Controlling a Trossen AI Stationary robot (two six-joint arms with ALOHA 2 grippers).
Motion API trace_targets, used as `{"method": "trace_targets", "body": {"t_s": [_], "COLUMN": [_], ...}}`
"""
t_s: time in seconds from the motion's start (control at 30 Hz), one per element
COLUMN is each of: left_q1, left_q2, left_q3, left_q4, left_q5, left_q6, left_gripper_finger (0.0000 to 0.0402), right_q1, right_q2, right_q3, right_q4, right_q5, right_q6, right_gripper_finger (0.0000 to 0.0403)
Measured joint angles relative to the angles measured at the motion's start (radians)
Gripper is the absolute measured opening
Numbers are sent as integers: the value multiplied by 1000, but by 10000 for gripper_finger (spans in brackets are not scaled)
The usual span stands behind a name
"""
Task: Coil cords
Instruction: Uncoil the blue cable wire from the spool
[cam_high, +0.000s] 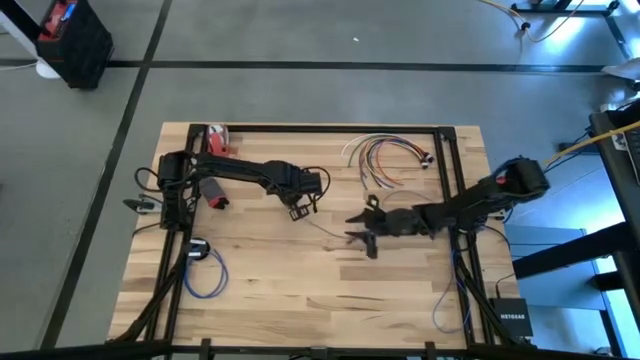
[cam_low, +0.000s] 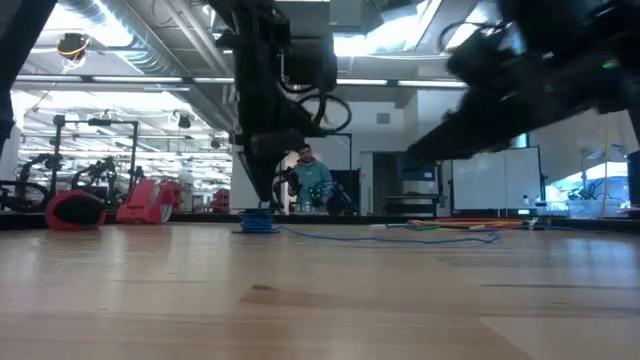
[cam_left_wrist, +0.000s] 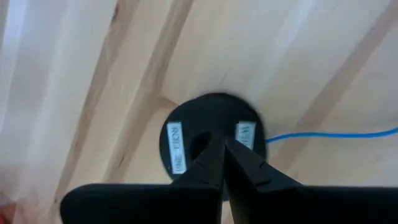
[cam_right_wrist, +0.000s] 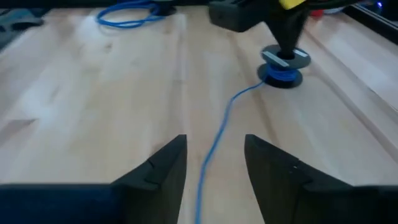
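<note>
Blue cord (cam_right_wrist: 214, 134) lay on the wooden table (cam_high: 300, 280), one part wound on a small black spool (cam_right_wrist: 283, 67) near the table's middle and the free length trailing away from it toward the right arm. The left gripper (cam_left_wrist: 222, 163) stood directly over the spool, its two fingers (cam_left_wrist: 208, 168) pressed together with no gap, their tips at the centre of the spool's round black top disc (cam_left_wrist: 211, 118), which bore two pale labels. In the right wrist view the blue windings showed between the spool's upper and lower discs. The right gripper (cam_right_wrist: 214, 165) hovered low over the table, well apart from the spool, with its fingers (cam_right_wrist: 161, 168) partly open; the loose run of blue cord passed along the boards between them without visibly touching either one. In the high view the left arm (cam_high: 250, 172) reached in from the table's left edge and the right arm (cam_high: 470, 200) from its right edge, the two grippers facing each other near the centre. A second blue cord (cam_high: 222, 284) lay in a loose coil near the table's left edge, beside a small black device (cam_high: 197, 248). A fan of coloured cords (cam_high: 385, 155), red, orange, white and others, lay at the far side of the table. A black box marked NETGEAR (cam_high: 512, 315) sat by the right near corner. In the low view a person (cam_low: 312, 185) in a teal top showed in the room beyond the table.
</note>
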Motion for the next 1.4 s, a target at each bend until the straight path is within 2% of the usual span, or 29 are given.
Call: {"method": "trace_targets", "body": {"t_s": [0.13, 0.3, 0.47, 0.63, 0.83, 1.07, 1.4], "left_q1": [7, 25, 34, 33, 31, 25, 43], "left_q2": [-16, -91, -143, -144, -144, -144, -144], "left_q3": [-58, -147, -202, -227, -234, -234, -234], "left_q4": [6, 127, 176, 197, 225, 238, 229], "left_q5": [3, 4, 45, 50, 49, 96, 79], "left_q6": [7, 18, -44, -50, -55, -53, -70], "left_gripper_finger": [0, 0, 0, 0, 0, 0, 0], "right_q1": [-61, -96, -117, -128, -152, -174, -174], "right_q2": [107, 239, 373, 502, 636, 690, 693], "right_q3": [78, 201, 324, 460, 609, 673, 672], "right_q4": [1, -8, -13, -22, -110, -171, -166], "right_q5": [-53, -89, -80, -52, 0, 5, 11], "right_q6": [-24, -56, -73, -74, -73, -70, -73], "right_gripper_finger": [162, 161, 161, 161, 161, 161, 161]}}
